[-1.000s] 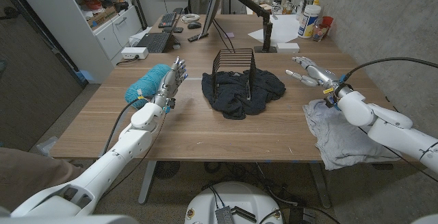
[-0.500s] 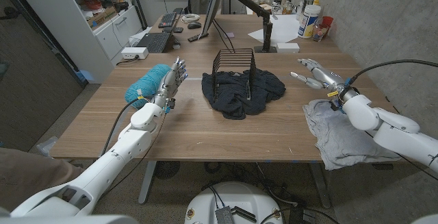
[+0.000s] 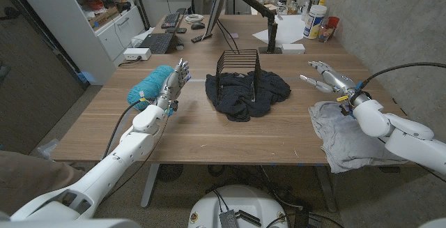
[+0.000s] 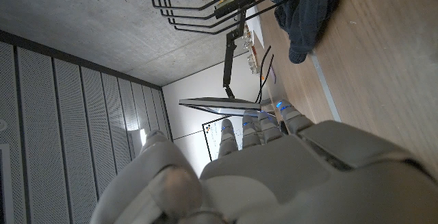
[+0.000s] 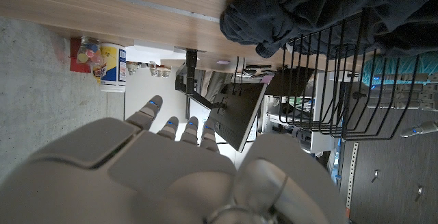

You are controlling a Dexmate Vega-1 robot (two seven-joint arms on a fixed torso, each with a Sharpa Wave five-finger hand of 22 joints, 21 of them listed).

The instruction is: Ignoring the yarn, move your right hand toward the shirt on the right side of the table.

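Right hand (image 3: pixel 326 77): fingers spread, holding nothing, above the wooden surface (image 3: pixel 195 127) just beyond the far edge of the crumpled light grey shirt (image 3: pixel 348 136).
Left hand (image 3: pixel 175 81): fingers straight and apart, empty, just beside the turquoise yarn skein (image 3: pixel 148 85).
Light grey shirt: lies on the surface's right side, under the right forearm.
Black wire rack (image 3: pixel 238 71): centre, standing on a dark navy garment (image 3: pixel 245 92), between yarn and shirt.

A dark garment (image 3: pixel 248 93) lies heaped at the middle of the table (image 3: pixel 209 127), with a black wire rack (image 3: pixel 238 71) standing on it. Near the far right corner stand a white container (image 3: pixel 315 21), a red cup (image 3: pixel 328 28) and a monitor-arm base (image 3: pixel 270 42).
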